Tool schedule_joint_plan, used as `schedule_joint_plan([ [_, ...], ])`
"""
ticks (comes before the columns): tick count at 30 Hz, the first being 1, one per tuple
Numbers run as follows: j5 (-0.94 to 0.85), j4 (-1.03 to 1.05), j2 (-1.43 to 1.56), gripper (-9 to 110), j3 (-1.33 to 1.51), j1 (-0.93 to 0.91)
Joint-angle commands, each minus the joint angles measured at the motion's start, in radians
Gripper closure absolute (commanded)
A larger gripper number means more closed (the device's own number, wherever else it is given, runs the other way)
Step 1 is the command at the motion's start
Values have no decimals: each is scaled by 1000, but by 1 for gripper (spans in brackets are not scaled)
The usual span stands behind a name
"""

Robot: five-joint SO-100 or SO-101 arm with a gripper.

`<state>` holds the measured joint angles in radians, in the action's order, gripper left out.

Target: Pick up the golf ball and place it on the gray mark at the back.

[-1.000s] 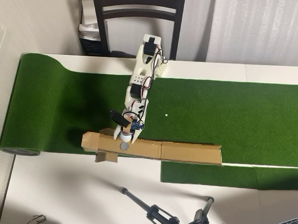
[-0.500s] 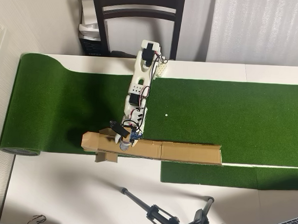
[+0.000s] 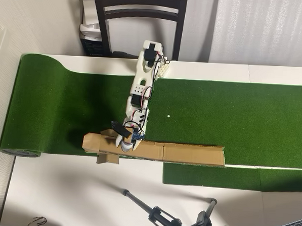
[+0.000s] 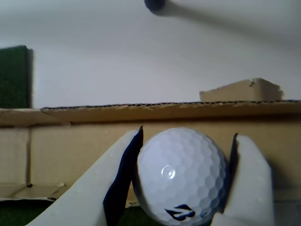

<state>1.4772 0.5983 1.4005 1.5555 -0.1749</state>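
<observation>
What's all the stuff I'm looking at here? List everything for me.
golf ball: one, white, dark printed mark, between the end effector fingers
cardboard strip: one, brown, along the turf's lower edge in the overhead view
turf mat: one, green, across the table
white speck: one, on the turf
table: one, white
chair: one, dark, above the table
tripod: one, black, bottom edge
arm: one, white
end effector: one, white fingers, shut on the golf ball

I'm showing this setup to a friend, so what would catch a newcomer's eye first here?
In the wrist view, the golf ball fills the lower middle, clamped between the jaws of the gripper before a cardboard wall. In the overhead view, the white arm reaches across the green turf mat to that cardboard strip at the mat's near edge.
</observation>
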Motion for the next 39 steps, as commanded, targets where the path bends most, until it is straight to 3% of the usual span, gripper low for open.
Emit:
schedule_joint_plan([
  [1, 6, -41, 41, 81, -121, -11],
  [27, 37, -78, 38, 80, -109, -12],
  [33, 34, -77, 38, 73, -109, -12],
  [39, 32, -75, 38, 72, -109, -12],
])
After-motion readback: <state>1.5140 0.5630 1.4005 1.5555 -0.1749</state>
